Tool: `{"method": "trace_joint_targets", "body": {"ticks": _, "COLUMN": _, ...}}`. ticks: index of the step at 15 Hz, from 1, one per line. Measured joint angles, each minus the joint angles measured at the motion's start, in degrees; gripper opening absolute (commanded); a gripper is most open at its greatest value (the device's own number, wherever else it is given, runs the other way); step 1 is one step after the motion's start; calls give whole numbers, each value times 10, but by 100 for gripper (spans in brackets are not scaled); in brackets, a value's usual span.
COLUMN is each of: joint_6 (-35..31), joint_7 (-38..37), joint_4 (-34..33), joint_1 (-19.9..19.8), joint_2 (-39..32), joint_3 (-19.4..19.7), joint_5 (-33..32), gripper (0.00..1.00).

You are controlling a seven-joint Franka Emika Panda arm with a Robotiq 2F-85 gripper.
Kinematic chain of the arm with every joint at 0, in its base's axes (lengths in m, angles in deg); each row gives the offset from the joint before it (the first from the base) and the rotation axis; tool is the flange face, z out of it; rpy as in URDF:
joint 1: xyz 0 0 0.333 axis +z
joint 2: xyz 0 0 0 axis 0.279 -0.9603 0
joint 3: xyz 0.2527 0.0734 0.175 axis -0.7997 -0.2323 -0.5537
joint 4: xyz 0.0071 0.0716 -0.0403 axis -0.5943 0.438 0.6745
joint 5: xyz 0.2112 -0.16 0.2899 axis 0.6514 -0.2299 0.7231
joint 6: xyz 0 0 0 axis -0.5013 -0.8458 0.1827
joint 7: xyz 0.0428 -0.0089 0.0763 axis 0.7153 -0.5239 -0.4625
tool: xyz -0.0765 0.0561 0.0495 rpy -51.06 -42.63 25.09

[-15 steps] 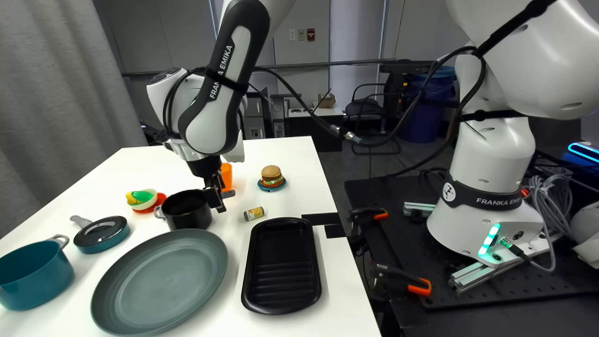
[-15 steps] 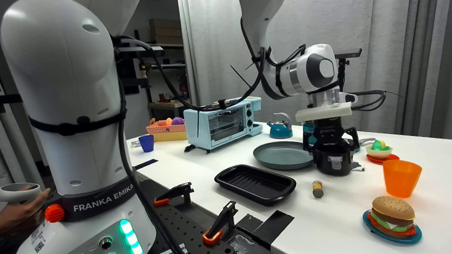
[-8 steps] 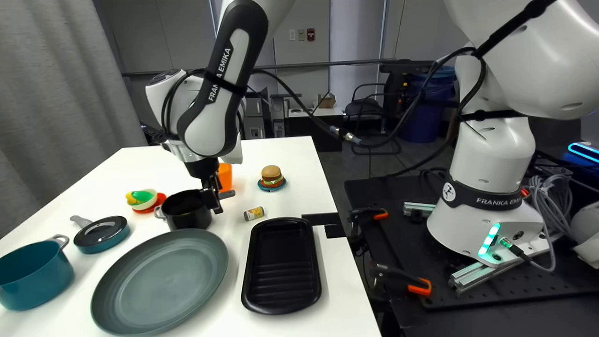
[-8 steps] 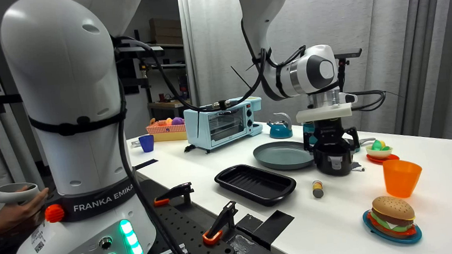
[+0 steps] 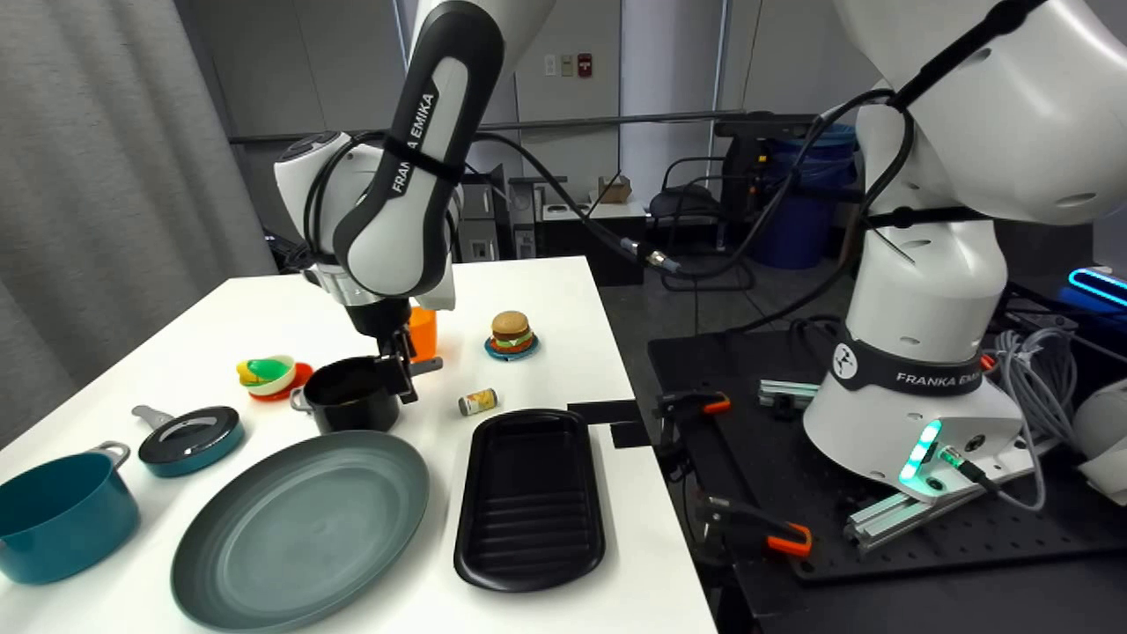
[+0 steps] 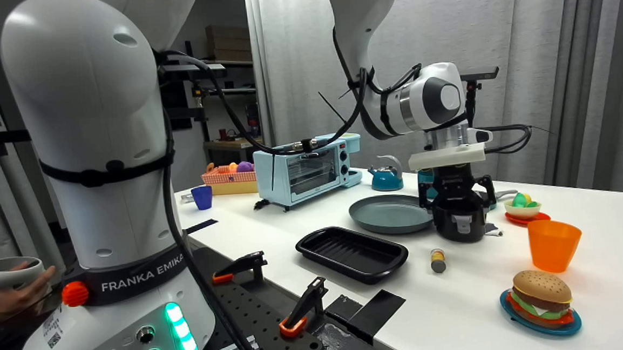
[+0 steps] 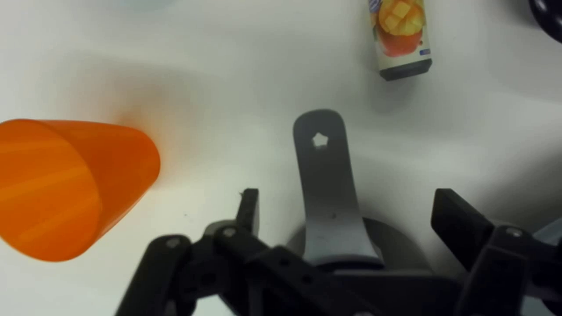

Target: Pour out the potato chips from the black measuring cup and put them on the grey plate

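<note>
The black measuring cup stands upright on the white table. It also shows in an exterior view, and its grey handle shows in the wrist view. My gripper is open, with one finger on each side of the handle and cup, apart from the handle. The gripper also shows in both exterior views, low at the cup's rim. The large grey plate lies beside the cup, with nothing on it; it also shows in an exterior view. The potato chips are hidden or out of view.
An orange cup and a small can stand near the measuring cup. A black ridged tray lies beside the plate. A toy burger, teal pot, dark-lidded teal pan and food bowl are around.
My gripper has shifted very slightly down and towards the cup, and is now nearly still. The cup and plate have not moved.
</note>
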Motion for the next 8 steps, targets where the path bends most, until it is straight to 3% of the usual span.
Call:
{"method": "trace_joint_targets", "body": {"ticks": 1, "joint_6": 0, "joint_7": 0, "joint_4": 0, "joint_1": 0, "joint_2": 0, "joint_3": 0, "joint_5": 0, "gripper": 74}}
{"method": "trace_joint_targets", "body": {"ticks": 8, "joint_6": 0, "joint_7": 0, "joint_4": 0, "joint_1": 0, "joint_2": 0, "joint_3": 0, "joint_5": 0, "gripper": 20}}
